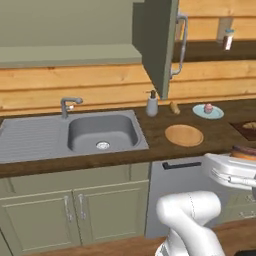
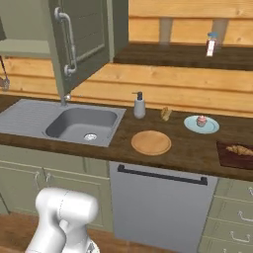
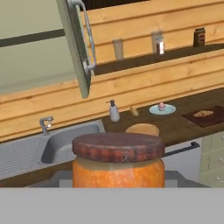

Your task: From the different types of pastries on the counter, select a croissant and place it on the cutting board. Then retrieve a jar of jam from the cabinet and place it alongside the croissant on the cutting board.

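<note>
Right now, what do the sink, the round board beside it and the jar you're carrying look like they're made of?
The sink looks like brushed metal, probably steel: even matte grey with a ribbed drainboard. The round board looks like light, unvarnished wood: pale tan, dull, with a raised rim. The jar looks like clear glass, since orange jam shows through; its dark reddish lid is matte, its material unclear.

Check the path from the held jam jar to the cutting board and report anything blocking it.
Nothing visible blocks it. The jam jar sits in the end effector, in front of the counter. The cutting board lies at the counter's right end with the croissant on it; bare board remains beside it.
</note>
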